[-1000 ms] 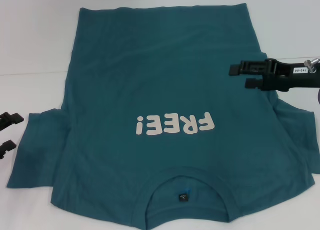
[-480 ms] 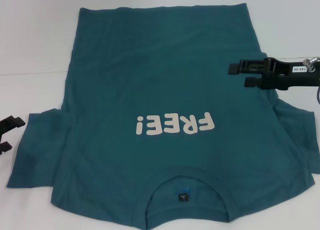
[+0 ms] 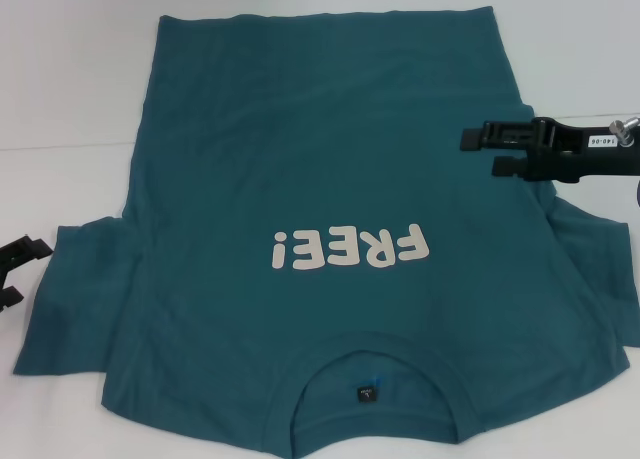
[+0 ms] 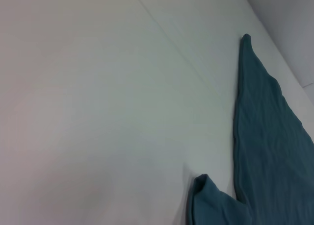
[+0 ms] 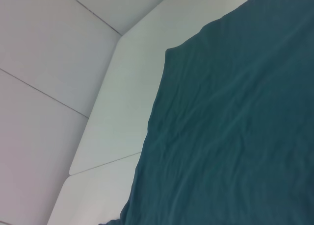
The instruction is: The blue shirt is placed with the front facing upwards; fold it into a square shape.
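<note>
The blue shirt lies flat and front up on the white table. Its white "FREE!" lettering and its collar with a small dark tag are nearest me. My right gripper is open and empty, hovering over the shirt's right edge just above the right sleeve. My left gripper is open and empty at the picture's left edge, beside the left sleeve. The shirt also shows in the left wrist view and in the right wrist view.
The white table shows a seam line on both sides of the shirt. White wall panels stand behind the table's far edge.
My left gripper has come down a little and turned slightly, still at the picture's left edge. The right gripper has hardly moved. The shirt lies as before.
</note>
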`<state>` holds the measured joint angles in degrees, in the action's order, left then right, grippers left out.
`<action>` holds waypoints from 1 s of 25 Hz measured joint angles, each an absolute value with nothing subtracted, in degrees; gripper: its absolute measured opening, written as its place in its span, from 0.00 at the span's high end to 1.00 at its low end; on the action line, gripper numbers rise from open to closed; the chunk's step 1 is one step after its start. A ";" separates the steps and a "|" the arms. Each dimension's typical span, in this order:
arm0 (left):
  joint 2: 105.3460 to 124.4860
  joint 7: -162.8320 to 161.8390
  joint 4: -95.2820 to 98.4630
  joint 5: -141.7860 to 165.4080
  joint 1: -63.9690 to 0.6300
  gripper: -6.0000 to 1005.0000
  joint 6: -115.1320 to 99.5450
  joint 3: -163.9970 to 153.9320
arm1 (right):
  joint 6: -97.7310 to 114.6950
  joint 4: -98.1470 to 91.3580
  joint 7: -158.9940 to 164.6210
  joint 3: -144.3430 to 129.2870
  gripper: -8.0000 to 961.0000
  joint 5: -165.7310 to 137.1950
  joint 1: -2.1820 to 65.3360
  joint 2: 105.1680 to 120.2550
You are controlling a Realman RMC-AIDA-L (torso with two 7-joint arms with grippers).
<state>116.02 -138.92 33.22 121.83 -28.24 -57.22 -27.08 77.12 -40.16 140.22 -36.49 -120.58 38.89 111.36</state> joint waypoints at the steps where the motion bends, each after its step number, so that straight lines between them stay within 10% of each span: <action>1: 116.02 -138.87 33.15 121.84 -28.19 0.10 -57.28 -27.09 | 77.13 -40.16 140.21 -36.49 0.07 -120.58 38.88 111.36; 25: 115.99 -138.33 33.13 122.61 -28.91 0.11 -60.57 -30.24 | 77.00 -40.17 140.06 -35.58 0.07 -120.58 38.67 111.35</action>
